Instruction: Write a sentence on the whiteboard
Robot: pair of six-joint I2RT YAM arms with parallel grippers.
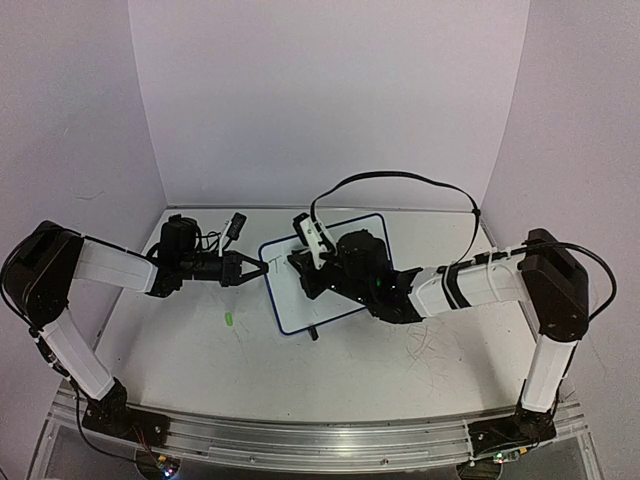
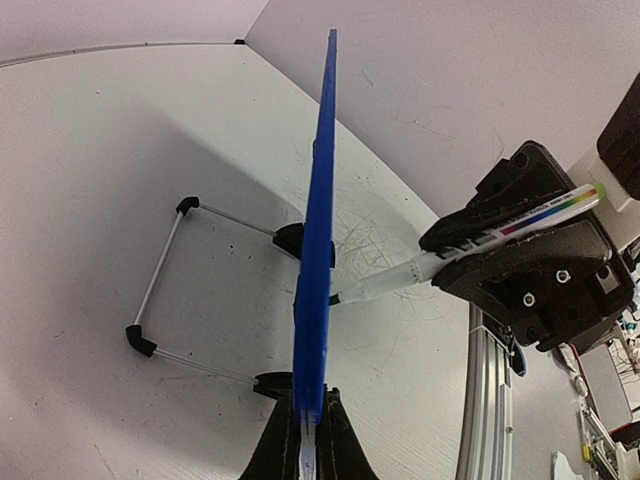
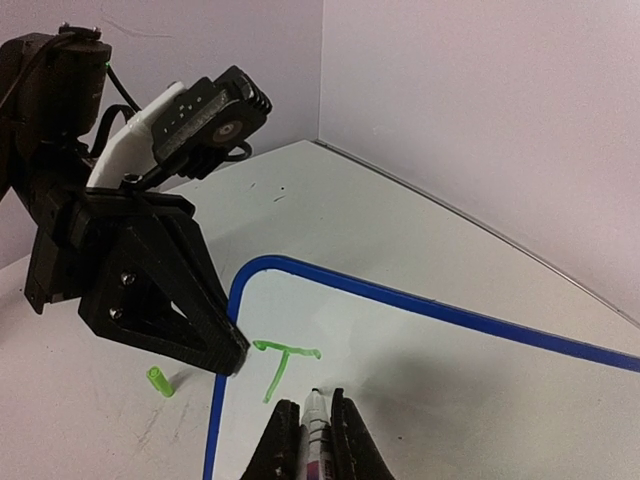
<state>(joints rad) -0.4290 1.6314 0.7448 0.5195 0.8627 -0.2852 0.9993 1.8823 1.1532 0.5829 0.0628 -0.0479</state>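
Observation:
The whiteboard stands leaning on its wire stand in the middle of the table; its frame looks blue. My left gripper is shut on the board's left edge, with the jaws clamped on the frame in the left wrist view. My right gripper is shut on a green marker, whose tip is at the board face. Of the sentence, only a green "T" shows, near the board's upper left corner. The marker also shows in the left wrist view.
A green marker cap lies on the table left of the board and also shows in the right wrist view. White walls enclose the table at the back and sides. An aluminium rail runs along the near edge.

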